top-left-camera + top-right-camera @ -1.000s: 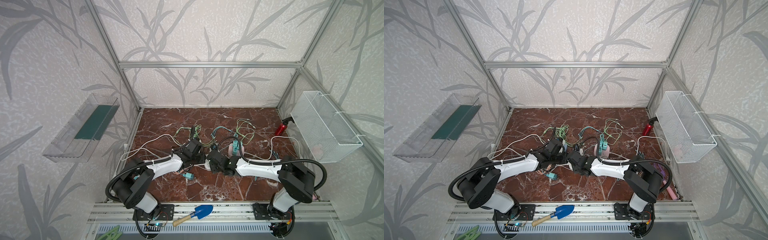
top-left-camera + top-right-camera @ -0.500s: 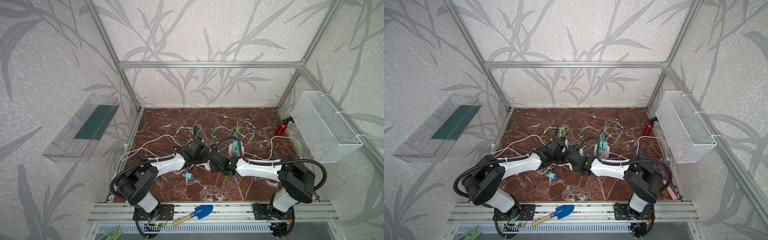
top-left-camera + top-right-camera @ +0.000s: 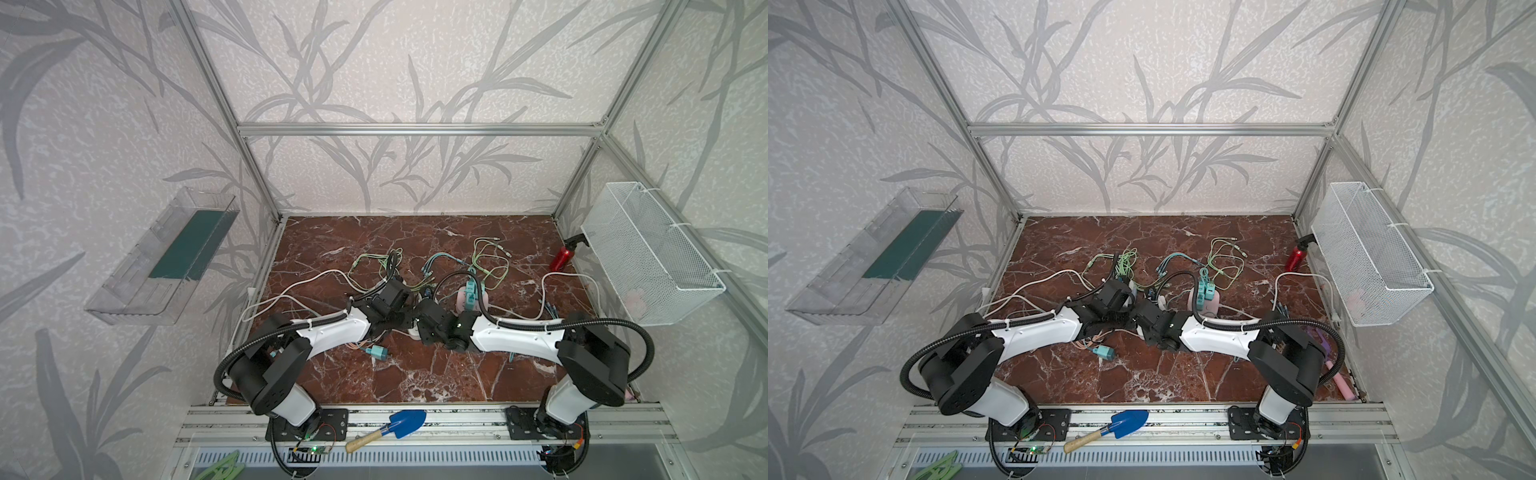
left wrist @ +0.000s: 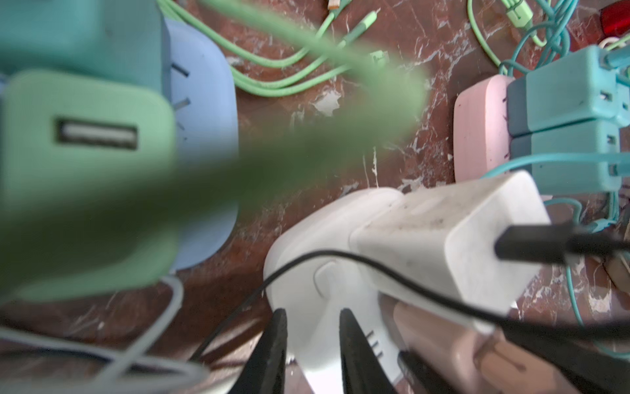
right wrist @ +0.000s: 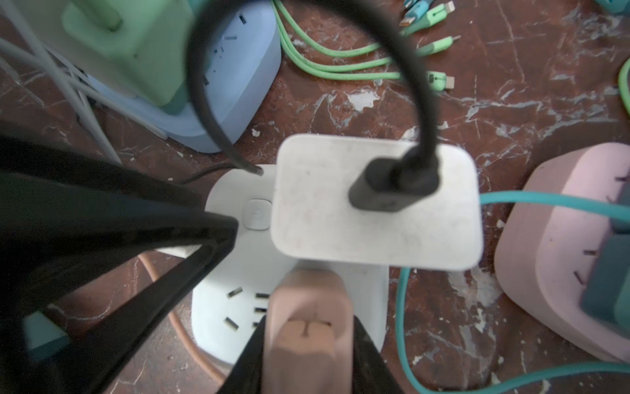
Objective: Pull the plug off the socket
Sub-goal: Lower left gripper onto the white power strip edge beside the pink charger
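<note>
right wrist view — right gripper (image 5: 308, 322) pinches pink plug (image 5: 306, 296).

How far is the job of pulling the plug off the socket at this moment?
Done: the right grip looks set. The right gripper is closed on the beige plug, and the left gripper is still part open at the white socket, apparently to steady it. In hand: the left grip on the socket; the plug looks seated in the socket. Left: lift it free.
</note>
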